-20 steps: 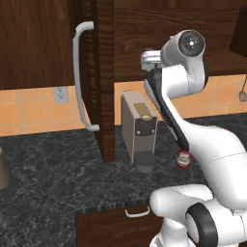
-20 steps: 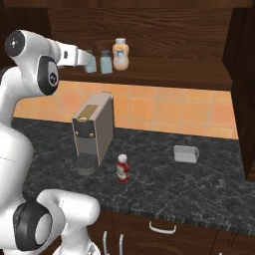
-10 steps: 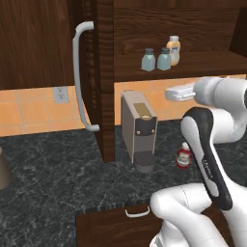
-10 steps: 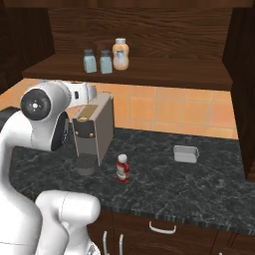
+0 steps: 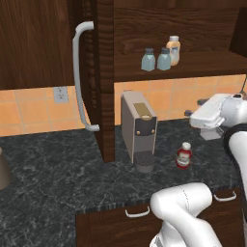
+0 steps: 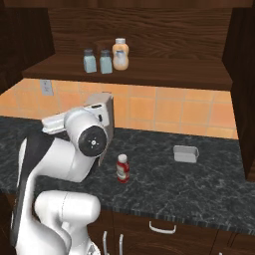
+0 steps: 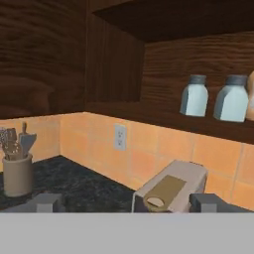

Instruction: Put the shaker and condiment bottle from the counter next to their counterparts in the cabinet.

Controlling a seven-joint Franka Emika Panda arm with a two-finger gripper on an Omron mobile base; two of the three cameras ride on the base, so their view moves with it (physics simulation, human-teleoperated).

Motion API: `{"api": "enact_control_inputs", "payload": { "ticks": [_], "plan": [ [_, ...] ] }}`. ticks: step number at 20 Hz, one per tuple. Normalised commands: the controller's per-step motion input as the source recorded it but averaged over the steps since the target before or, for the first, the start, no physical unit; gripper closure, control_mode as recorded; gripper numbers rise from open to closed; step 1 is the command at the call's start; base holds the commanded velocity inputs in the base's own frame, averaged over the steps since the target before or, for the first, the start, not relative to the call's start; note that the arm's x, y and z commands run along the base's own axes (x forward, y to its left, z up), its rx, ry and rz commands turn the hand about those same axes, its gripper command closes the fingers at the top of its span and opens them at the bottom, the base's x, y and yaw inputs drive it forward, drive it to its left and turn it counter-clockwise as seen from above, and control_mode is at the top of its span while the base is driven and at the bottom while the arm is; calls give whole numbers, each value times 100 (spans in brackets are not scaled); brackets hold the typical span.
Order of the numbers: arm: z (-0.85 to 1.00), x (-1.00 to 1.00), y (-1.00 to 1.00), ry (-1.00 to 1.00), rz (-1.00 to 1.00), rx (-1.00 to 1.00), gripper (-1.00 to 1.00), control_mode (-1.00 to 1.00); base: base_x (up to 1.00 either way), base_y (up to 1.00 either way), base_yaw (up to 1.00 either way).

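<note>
Cabinet (image 5: 159, 29): door swung wide, long grey handle (image 5: 80, 77) facing the room; inner shelf (image 6: 164, 69) exposed.
Shelf contents: two pale blue-grey shakers (image 5: 148, 60) (image 5: 164, 59) side by side, the tan-orange bottle (image 5: 173, 49) just behind them. One shaker appears already delivered next to its twin.
Condiment bottle (image 5: 183, 155): red, white cap, upright on the desk (image 5: 53, 178) just right of the coffee machine (image 5: 139, 130); not yet moved.
Change: a second ago the arm reached up to the shelf; half a second ago it was lowering; now it is folded low, clear of the cabinet. Shelf and bottle unchanged.
Meaning: shaker half judged done; bottle is the remaining item.
Arm pose: forearm roughly level, hand (image 5: 212, 115) at mid height above the desk, in front of the coffee machine, looking toward the backsplash.
End effector (image 7: 126, 203): fingers spread wide, pinching nothing.
Other: utensil holder (image 7: 17, 171); small grey box (image 6: 186, 154) on the desk.
</note>
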Motion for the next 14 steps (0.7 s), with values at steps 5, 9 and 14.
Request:
{"api": "enact_control_inputs", "payload": {
  "ticks": [5,9,14],
  "plan": [
    [-55,-37,-33,0,40,0,-100,-100,0,0,0],
    [-86,-22,-21,4,18,-6,-100,-100,0,0,0],
    [-49,-10,-3,4,0,-9,-100,-100,0,0,0]
  ]
}}
